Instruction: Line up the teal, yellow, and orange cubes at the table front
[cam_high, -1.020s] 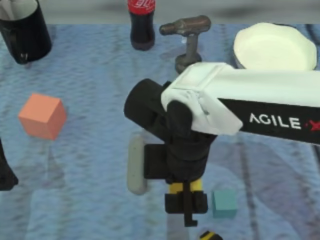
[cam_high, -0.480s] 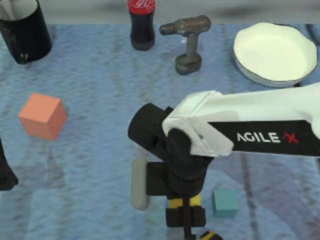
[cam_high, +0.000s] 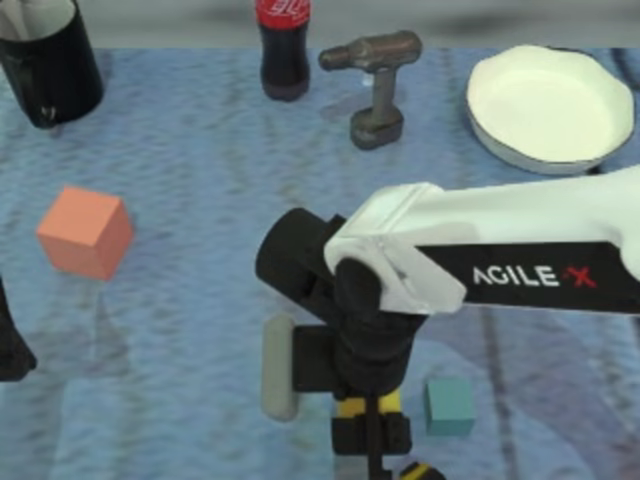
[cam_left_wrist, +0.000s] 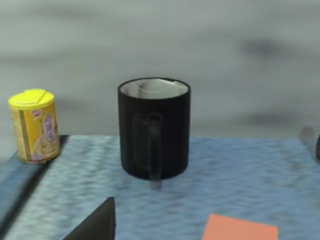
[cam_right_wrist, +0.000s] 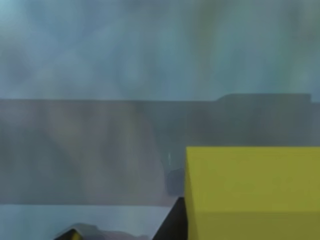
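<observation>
My right gripper (cam_high: 371, 438) hangs over the table's front edge, shut on the yellow cube (cam_high: 352, 405). Only slivers of the cube show under the wrist from above. The right wrist view has the yellow cube (cam_right_wrist: 250, 192) large against a dark finger (cam_right_wrist: 172, 222). A small teal cube (cam_high: 449, 406) rests on the table just right of that gripper, apart from it. At the left stands the big orange cube (cam_high: 85, 231), untouched. My left gripper (cam_high: 10, 345) is parked at the left edge, open; one finger (cam_left_wrist: 97, 225) and the orange cube's top (cam_left_wrist: 240, 229) show in its wrist view.
Along the back stand a black mug (cam_high: 45, 60), a cola bottle (cam_high: 284, 45), a grey drill (cam_high: 375, 85) and a white dish (cam_high: 548, 105). The left wrist view has the mug (cam_left_wrist: 154, 127) and a yellow can (cam_left_wrist: 34, 126) at the table's corner.
A second ago the right arm stood farther back; it has carried the yellow cube toward the table's front. Over the last half second it has barely moved. The left arm is unchanged.
</observation>
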